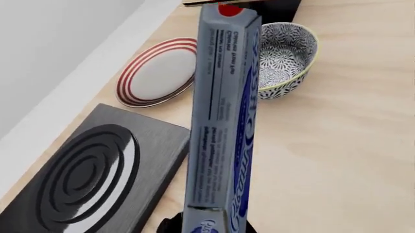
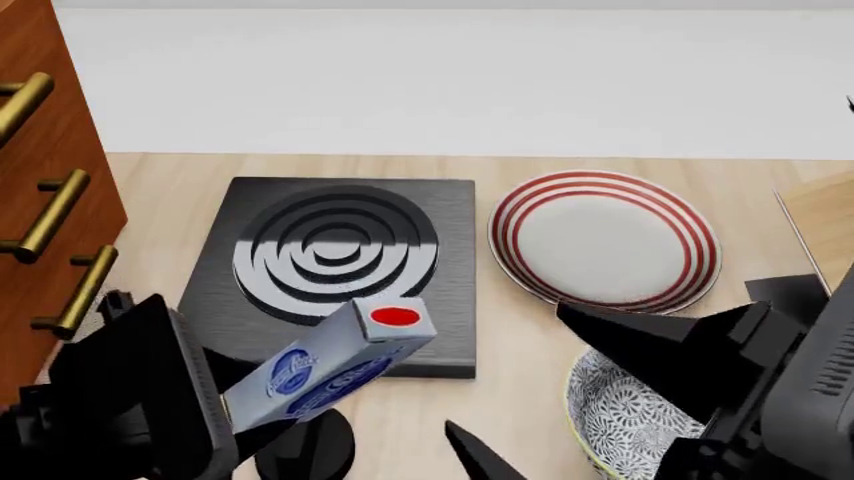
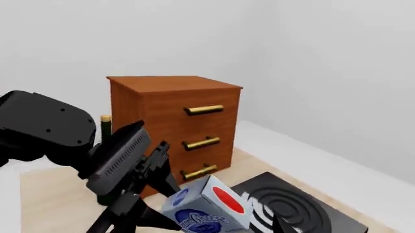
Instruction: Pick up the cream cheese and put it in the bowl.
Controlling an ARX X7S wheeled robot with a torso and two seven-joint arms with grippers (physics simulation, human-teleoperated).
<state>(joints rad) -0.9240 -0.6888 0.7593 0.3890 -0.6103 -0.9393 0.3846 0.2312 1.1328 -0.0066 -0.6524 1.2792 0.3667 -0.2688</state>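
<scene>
The robot is holding the cream cheese (image 2: pixel 340 365) up in the air with its left gripper (image 2: pixel 287 415). The jaws are squeezing the lower end of the box, and the end with the red mark is pointing up and away from the robot. The box is not touching the table (image 2: pixel 160 200). In the head view it is hanging over the near edge of the black stove plate (image 2: pixel 334 260).

So the picking up part looks done. The step going on now is the handing over part, passing the box to the right gripper.

The bowl is sitting on the table on the robot's right side, just beside the red-ringed plate (image 2: pixel 607 240). In the left wrist view the far end of the cream cheese (image 1: pixel 224 111) is reaching toward the bowl (image 1: pixel 285 60), but the box is not over it yet. The bowl looks empty inside.

The right gripper (image 2: pixel 654 350) is hanging close over the bowl in the head view, and part of the bowl is hidden behind it. The pictures are not showing whether its jaws are wide or closed.

Next, the right arm probably needs to take the box by its free end from the left gripper and move it until it is above the middle of the bowl. Then it needs to go down a little and let go. The box is long, so it may need tipping to fit inside. The right arm is not holding the box yet, so it may need to move closer first.
</scene>
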